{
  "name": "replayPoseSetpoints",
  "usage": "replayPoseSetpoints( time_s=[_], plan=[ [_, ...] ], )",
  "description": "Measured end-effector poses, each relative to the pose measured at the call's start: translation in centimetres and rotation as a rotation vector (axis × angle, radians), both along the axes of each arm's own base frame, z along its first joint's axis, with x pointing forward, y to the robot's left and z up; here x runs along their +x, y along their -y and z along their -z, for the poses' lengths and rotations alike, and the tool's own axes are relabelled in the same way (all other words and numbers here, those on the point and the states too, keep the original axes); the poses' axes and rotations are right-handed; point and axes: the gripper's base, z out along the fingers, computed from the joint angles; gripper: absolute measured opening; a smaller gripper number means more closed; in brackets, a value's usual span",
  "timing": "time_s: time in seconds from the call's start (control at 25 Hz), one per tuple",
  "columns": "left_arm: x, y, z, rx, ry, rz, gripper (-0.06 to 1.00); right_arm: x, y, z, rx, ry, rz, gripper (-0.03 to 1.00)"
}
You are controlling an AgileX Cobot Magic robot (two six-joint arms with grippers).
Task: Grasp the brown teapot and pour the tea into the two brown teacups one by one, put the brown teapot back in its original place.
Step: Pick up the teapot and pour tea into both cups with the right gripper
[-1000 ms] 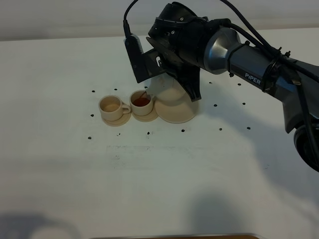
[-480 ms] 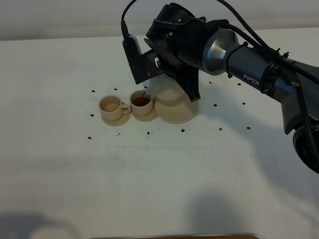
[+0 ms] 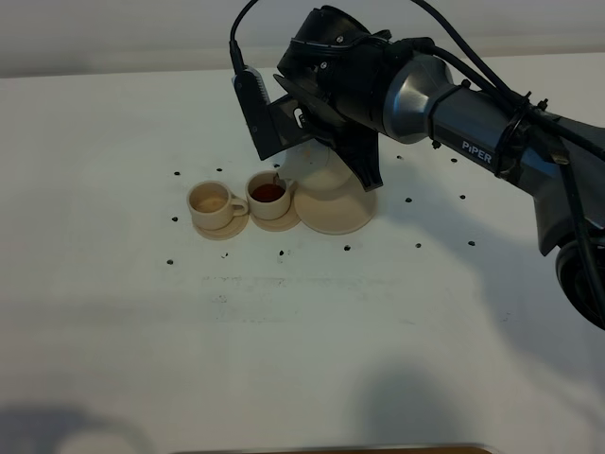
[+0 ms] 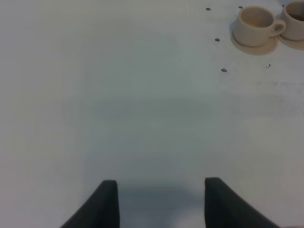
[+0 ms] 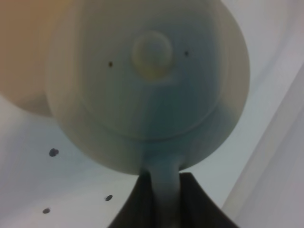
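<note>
Brown teapot (image 5: 142,95) looks pale beige, round, knob-lidded.

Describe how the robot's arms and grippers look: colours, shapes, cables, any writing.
The right arm has rounded black and silver-grey segments, white "PIPER" lettering and black cables along the top. A flat dark box sits by its wrist. The left gripper and right gripper both have dark, tapered fingers.

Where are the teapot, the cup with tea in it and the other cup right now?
teapot (image 5: 152,51): right wrist view, on the lid's knob.
cup with tea (image 3: 268,193): exterior high view, on the tea's surface.
other cup (image 3: 212,200): exterior high view, on its pale inside.
</note>
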Motion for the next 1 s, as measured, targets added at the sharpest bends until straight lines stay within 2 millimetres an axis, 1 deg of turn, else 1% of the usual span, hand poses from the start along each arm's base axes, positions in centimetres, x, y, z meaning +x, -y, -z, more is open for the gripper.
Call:
replayPoseSetpoints(
  time_s=[0.8,1.0],
  plan=[
    [0.0,0.0,0.0,0.0,0.0,0.0,0.48,0.01,0.01,-0.01,-0.022,-0.006,-0.033,0.08],
    [0.0,0.0,0.0,0.0,0.0,0.0,0.48,-0.22,-0.33,-0.01,-0.027,-0.006,-0.048,0.08]
  ],
)
